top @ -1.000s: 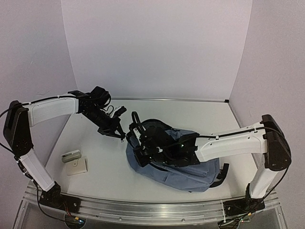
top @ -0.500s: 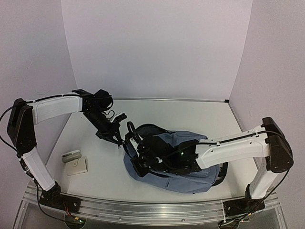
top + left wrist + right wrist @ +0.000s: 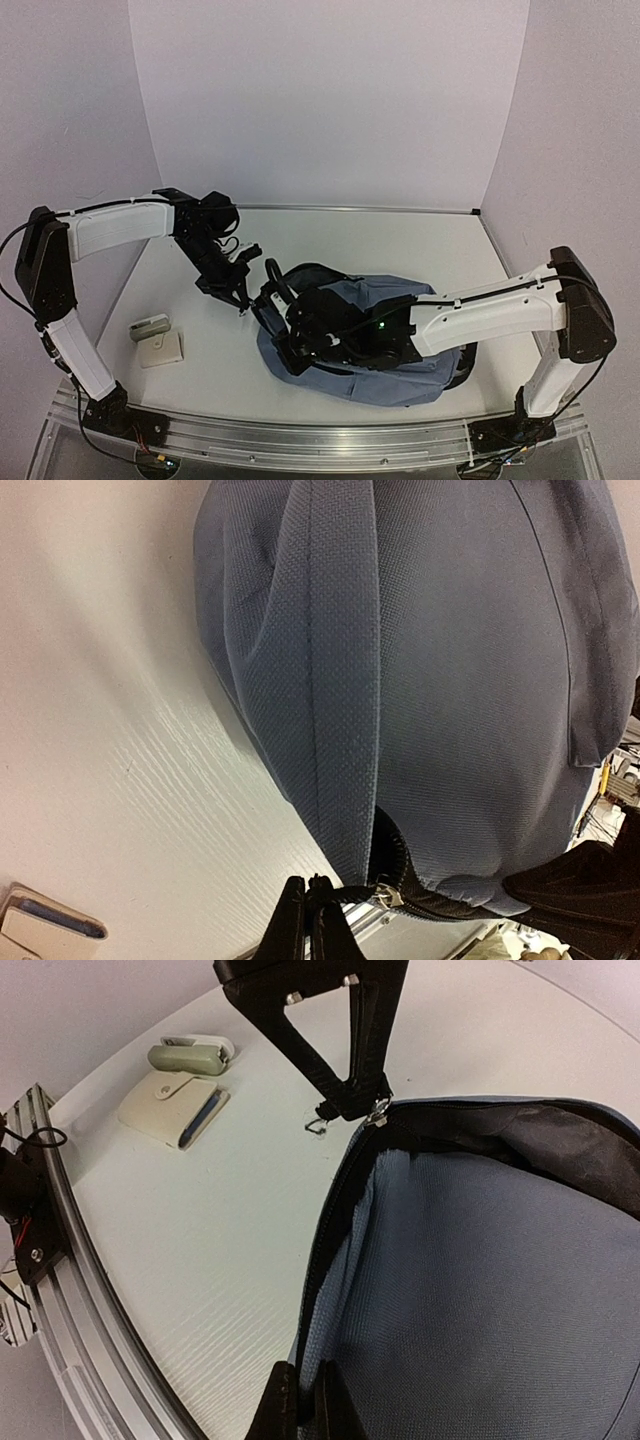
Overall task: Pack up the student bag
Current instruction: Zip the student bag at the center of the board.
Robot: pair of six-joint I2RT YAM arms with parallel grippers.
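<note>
The slate-blue student bag (image 3: 400, 350) lies on its side in the middle of the table; it also fills the left wrist view (image 3: 450, 680) and the right wrist view (image 3: 500, 1290). My left gripper (image 3: 243, 297) is shut on the black zipper pull (image 3: 352, 892) at the bag's left end; the metal slider (image 3: 388, 897) sits just beside it. My right gripper (image 3: 290, 352) is shut on the bag's fabric edge (image 3: 322, 1355) next to the black zipper track. In the right wrist view, the left gripper (image 3: 352, 1095) shows at the top, at the slider.
A cream wallet-like case (image 3: 160, 349) and a grey-green stapler-like item (image 3: 150, 326) lie at the front left, also in the right wrist view as the case (image 3: 172, 1107) and the item (image 3: 190, 1055). The aluminium rail (image 3: 300, 440) runs along the near edge.
My left gripper has moved toward the front left with the zipper pull. The bag and my right gripper have shifted slightly left and forward.
</note>
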